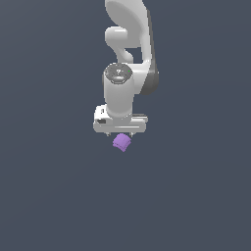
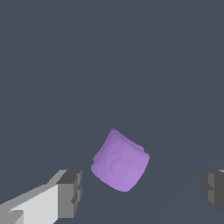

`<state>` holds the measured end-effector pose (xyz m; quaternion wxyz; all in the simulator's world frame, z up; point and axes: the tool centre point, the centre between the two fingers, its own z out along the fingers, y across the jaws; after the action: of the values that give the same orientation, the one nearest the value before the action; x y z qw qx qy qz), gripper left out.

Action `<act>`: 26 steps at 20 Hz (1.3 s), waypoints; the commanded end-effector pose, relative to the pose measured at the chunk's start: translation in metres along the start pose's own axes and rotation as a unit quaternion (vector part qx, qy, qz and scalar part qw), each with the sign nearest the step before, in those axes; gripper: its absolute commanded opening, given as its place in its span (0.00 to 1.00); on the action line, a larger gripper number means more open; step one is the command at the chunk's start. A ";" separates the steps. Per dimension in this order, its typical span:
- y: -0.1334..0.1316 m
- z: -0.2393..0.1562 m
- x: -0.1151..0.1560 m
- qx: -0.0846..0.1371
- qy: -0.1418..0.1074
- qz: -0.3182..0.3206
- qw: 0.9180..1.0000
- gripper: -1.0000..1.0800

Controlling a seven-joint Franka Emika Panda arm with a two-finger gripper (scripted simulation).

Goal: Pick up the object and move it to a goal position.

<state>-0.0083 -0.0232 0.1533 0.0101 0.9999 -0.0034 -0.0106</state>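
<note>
The object [image 1: 121, 142] is a small light-purple blocky piece with rounded edges, lying on the dark grey floor just below the white arm's hand in the exterior view. In the wrist view the object [image 2: 120, 161] sits between the two dark grey fingertips, turned at an angle to them. My gripper [image 1: 120, 133] is open, with a narrow gap on the left of the object [image 2: 141, 192] and a wide one on the right. One fingertip [image 2: 70, 192] shows fully, the other [image 2: 213, 189] is cut by the frame edge. The fingers touch nothing.
The white arm [image 1: 128, 59] rises behind the hand toward the exterior view's top. Plain dark grey floor [image 1: 54, 186] surrounds the object. No goal marker shows.
</note>
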 end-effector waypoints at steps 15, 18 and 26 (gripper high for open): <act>0.024 0.003 -0.007 0.006 -0.010 0.027 1.000 0.96; 0.023 0.005 -0.007 0.006 -0.010 0.037 0.999 0.96; 0.015 0.019 -0.012 0.008 -0.006 0.089 0.996 0.96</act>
<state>-0.0197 -0.0406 0.1384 0.0034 0.9966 -0.0806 -0.0165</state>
